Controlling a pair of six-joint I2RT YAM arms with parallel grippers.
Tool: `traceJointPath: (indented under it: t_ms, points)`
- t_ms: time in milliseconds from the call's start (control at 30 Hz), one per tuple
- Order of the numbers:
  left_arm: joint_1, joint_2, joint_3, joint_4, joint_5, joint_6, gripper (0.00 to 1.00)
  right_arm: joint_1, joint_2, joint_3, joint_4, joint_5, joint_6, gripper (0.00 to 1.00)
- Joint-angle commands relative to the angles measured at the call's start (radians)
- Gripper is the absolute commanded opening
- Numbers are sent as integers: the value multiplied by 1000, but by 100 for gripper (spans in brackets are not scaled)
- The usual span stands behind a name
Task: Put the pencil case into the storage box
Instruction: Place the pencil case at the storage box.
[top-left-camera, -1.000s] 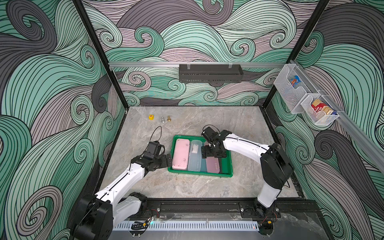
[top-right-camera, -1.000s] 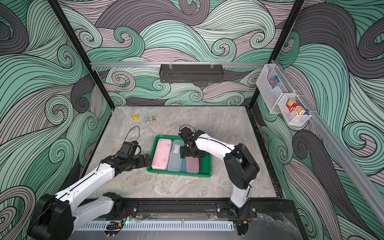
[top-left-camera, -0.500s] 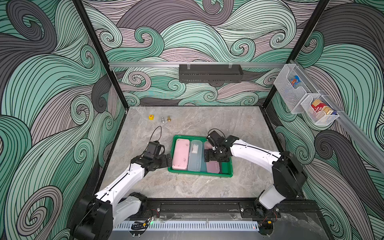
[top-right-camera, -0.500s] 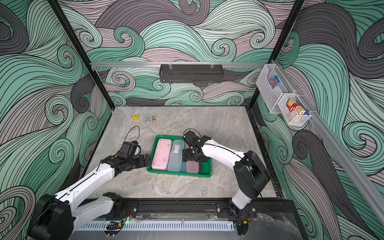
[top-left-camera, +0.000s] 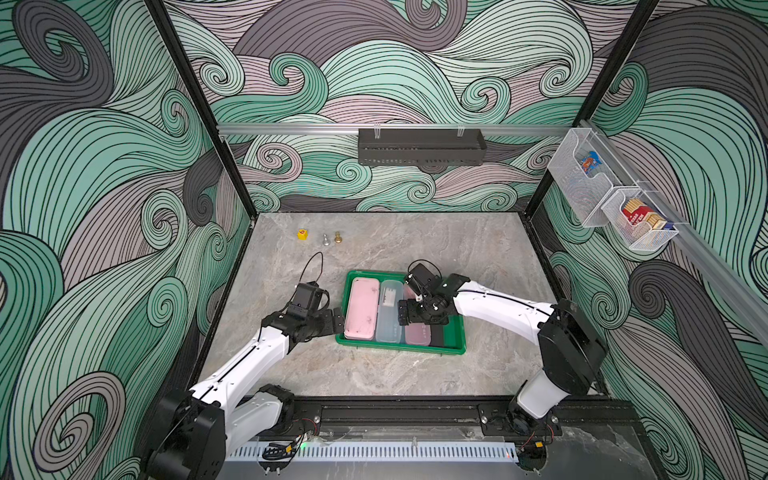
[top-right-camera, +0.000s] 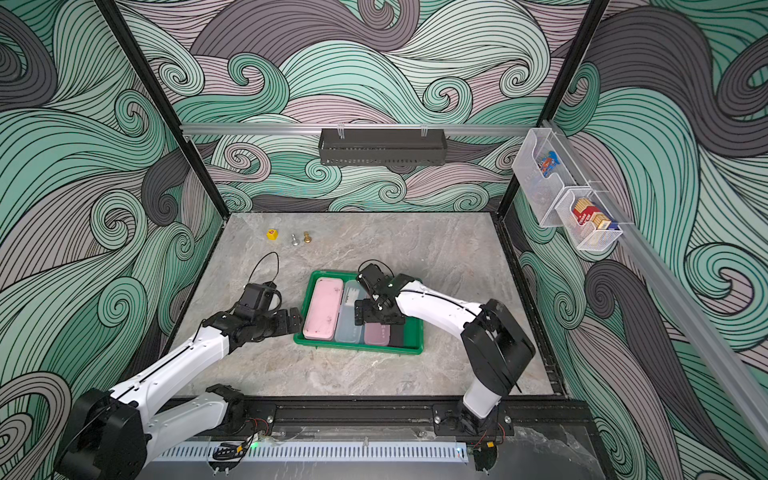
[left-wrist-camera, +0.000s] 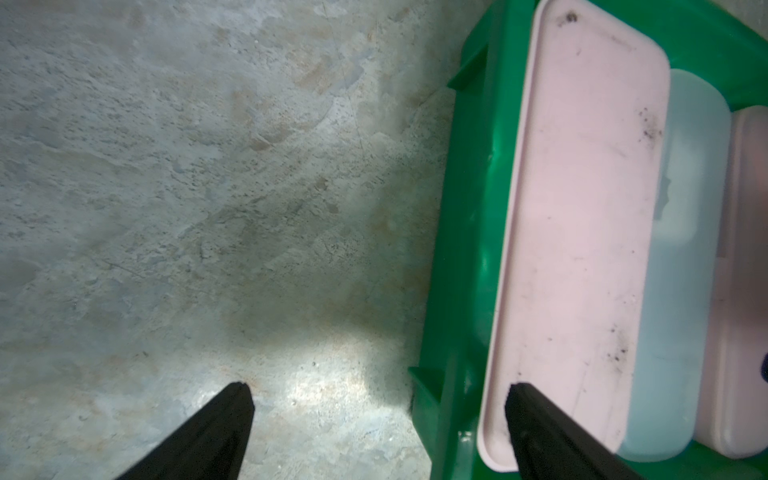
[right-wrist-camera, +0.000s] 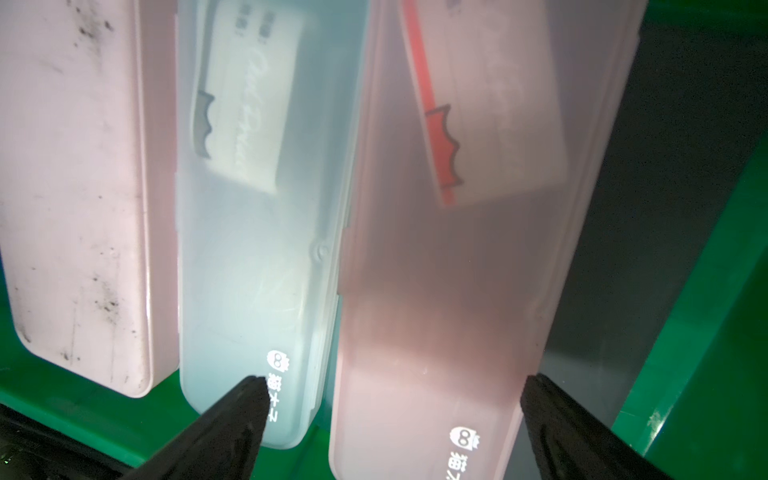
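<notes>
The bright green storage box (top-left-camera: 399, 350) (top-right-camera: 357, 349) holds three pencil cases side by side. They are an opaque pink one (top-left-camera: 363, 308) (left-wrist-camera: 582, 208), a translucent blue one (top-left-camera: 388, 322) (right-wrist-camera: 257, 249) and a translucent pink one (top-left-camera: 417, 336) (right-wrist-camera: 449, 270). My right gripper (top-left-camera: 422, 318) (right-wrist-camera: 395, 379) hovers open over the translucent pink case, holding nothing. My left gripper (top-left-camera: 334, 321) (left-wrist-camera: 378, 388) is open and empty at the box's left wall, one finger over the opaque pink case's corner.
A dark flat patch (right-wrist-camera: 623, 208) lies just right of the translucent pink case. A yellow cube (top-left-camera: 303, 234) and two small metal pieces (top-left-camera: 331, 238) sit at the table's back left. A black shelf (top-left-camera: 419, 146) and wire baskets (top-left-camera: 611, 199) hang on the walls.
My right gripper has moved slightly toward the front, over the translucent pink case, and its elbow has swung right. The left arm and the other cases have not moved, but the translucent pink case has shifted left.
</notes>
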Motion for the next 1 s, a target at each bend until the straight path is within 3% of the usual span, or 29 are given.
traceJointPath:
  t_ms: [0, 233, 367, 767, 967]
  points:
    - [7, -22, -10, -14, 0, 12, 99, -33, -52, -16, -8, 38, -28, 99]
    - [7, -20, -8, -13, 3, 13, 99, -169, -6, 57, -18, 27, -158, 99]
    - [7, -16, -6, -14, 0, 13, 99, -215, 66, 118, -18, 14, -206, 94]
    - [9, -22, -2, -11, 1, 3, 99, -315, 274, 250, 26, -18, -286, 88]
    - [9, -35, 69, -62, -5, -5, 99, -347, 340, 350, 31, -46, -308, 87]
